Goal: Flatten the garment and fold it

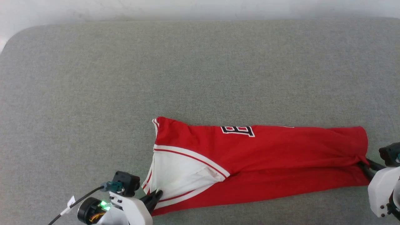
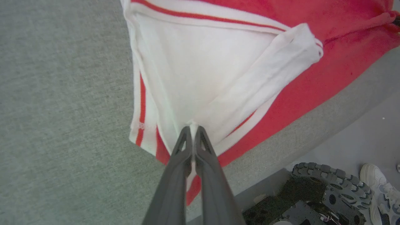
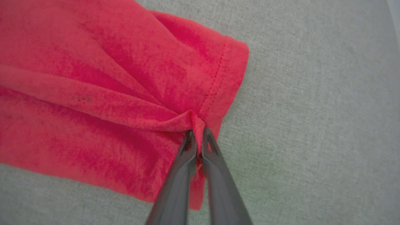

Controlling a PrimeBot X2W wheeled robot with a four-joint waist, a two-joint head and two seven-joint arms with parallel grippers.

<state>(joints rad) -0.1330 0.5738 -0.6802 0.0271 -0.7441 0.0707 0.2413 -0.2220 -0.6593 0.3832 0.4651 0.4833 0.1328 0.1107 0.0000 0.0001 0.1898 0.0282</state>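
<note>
Closest to the lens, the left gripper (image 2: 193, 129) rises from the bottom edge of the left wrist view, its 2 dark fingers pressed together on a pinch of white sleeve cloth. In the right wrist view the right gripper (image 3: 197, 134) likewise has its 2 fingers closed on a gathered pinch of red hem, beside a line of stitching.

Both hold 1 garment: a red T-shirt (image 1: 265, 156) with a white short sleeve (image 1: 178, 170) edged in red-and-white trim. It lies folded lengthwise into a long band on the near part of the counter (image 1: 200, 68), with the sleeve end toward the robot's left and the hem end toward its right. Creases run along its length.

At the far fold, part of some black block lettering (image 1: 238, 130) with a white outline peeks out. The fold cuts it off, so it cannot be read for certain. A small white tag (image 1: 71, 201) sits on the black cable by the left wrist, too small to read, near a green light (image 1: 104, 204).

The counter is covered in plain grey woven cloth and has a rounded far-left corner. A pale wall (image 1: 200, 7) runs behind it. In the left wrist view, a grey floor (image 2: 368, 125) lies past the counter's near edge. On it are 1 knobbly black wheel (image 2: 331, 179) and 1 white shoe (image 2: 379, 187) of a person.
</note>
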